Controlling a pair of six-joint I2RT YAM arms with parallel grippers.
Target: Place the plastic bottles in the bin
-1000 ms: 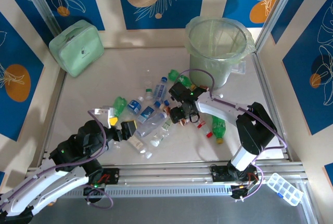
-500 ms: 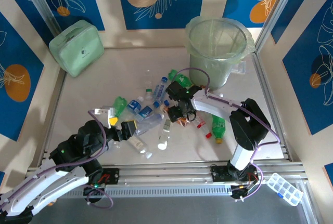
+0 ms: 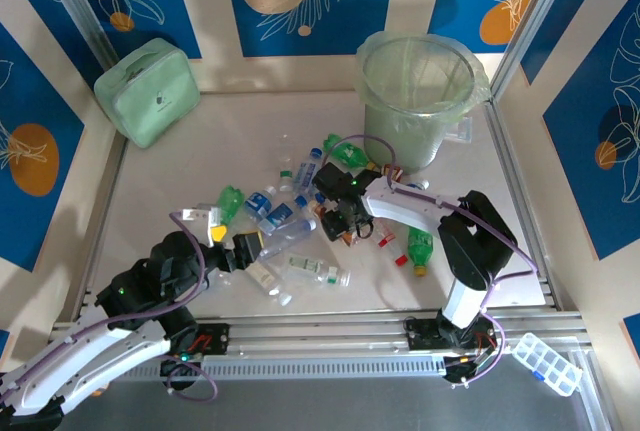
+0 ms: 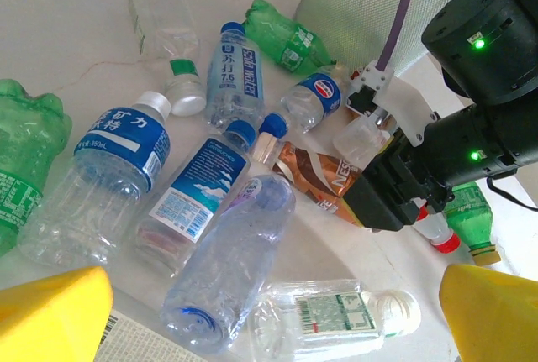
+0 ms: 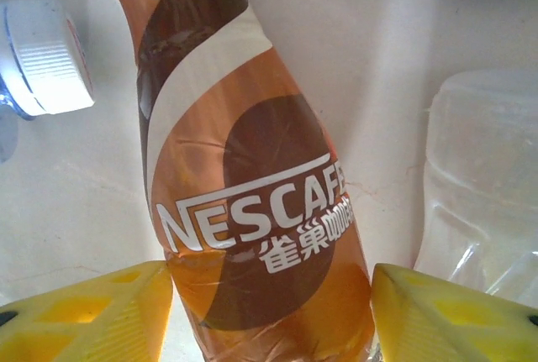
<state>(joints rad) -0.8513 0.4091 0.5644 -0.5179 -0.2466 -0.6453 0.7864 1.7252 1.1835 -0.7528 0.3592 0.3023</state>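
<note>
The right tool [image 3: 340,221] is down among the scattered bottles [image 4: 118,169]. Its yellow pads [image 5: 92,303] stand on either side of a brown bottle [image 5: 252,211] lying flat on the counter [image 3: 180,161] — jaws about half closed, set across the bottle's narrow width, probably so it lifts without slipping. The left tool [image 3: 243,248] hovers at the pile's near edge, spread wide and empty — likely held off to leave room. The bin [image 3: 415,126] stands just beyond the pile, far right, a short carry away.

A lab test cell: aluminium rails [image 3: 320,336] and printed panels [image 3: 300,1] enclose the table [image 3: 200,156].
</note>
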